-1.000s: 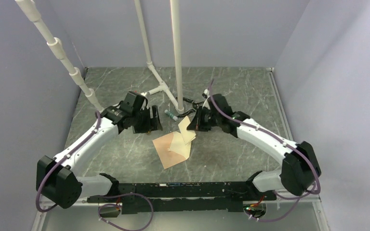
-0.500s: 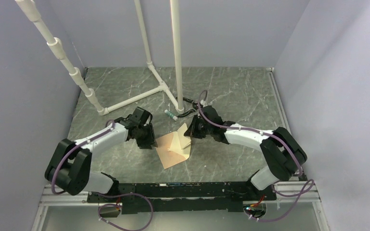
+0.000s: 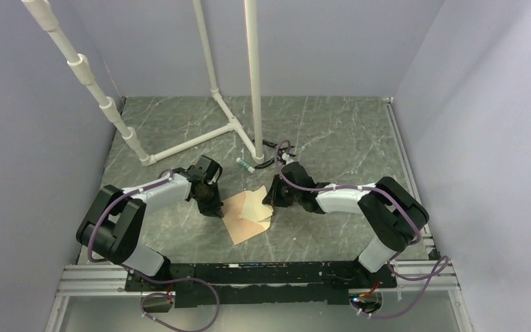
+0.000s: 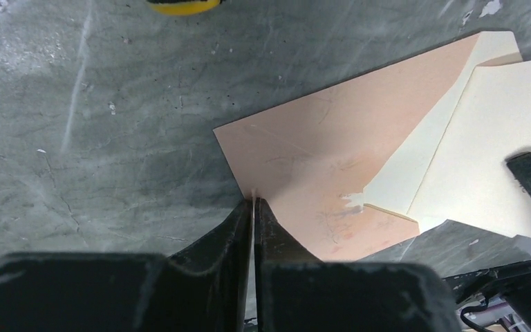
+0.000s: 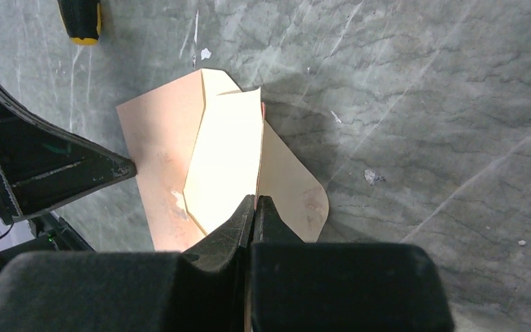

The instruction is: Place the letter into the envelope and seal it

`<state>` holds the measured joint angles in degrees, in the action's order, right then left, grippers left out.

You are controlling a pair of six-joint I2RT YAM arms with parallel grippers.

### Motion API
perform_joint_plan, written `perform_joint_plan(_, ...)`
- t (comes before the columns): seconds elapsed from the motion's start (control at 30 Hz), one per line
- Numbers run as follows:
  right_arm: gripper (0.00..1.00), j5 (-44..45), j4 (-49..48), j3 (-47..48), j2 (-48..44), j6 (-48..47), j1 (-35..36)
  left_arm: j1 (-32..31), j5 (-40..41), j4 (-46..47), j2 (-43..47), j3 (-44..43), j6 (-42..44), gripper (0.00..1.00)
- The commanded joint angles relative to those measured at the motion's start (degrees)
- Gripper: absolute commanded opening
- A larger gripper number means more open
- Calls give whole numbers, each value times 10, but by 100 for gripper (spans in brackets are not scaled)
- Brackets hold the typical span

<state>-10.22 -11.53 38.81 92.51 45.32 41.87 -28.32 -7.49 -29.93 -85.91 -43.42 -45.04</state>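
- Peach envelope lies mid-table, unsealed, with a pale sheet over it. I can't tell whether that is flap or letter.
- My left gripper pinches the envelope's left edge; my right gripper is clamped on the pale sheet.
- Sealing, I judge, remains.

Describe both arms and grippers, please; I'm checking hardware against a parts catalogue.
The left arm and right arm have white links, bulky black joints and looping purple cables. The left gripper and right gripper have matte black, wedge-shaped fingers.

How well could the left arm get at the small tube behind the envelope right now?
Probably yes, after letting go: the tube lies on bare table just beyond the left gripper, nothing between, but its jaws pinch the envelope edge.
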Motion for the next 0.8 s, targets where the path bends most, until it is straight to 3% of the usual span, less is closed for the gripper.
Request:
perform_joint_plan(0.0,0,21,-33,0,6,-1,17,-5,28,-15,-33,7,-15,11)
perform_joint_plan(0.3,0,25,-18,10,18,33,40,-9,18,-4,-37,18,-35,8)
perform_joint_plan(0.77,0,-31,-91,21,62,42,56,-10,-22,22,-17,29,-48,8)
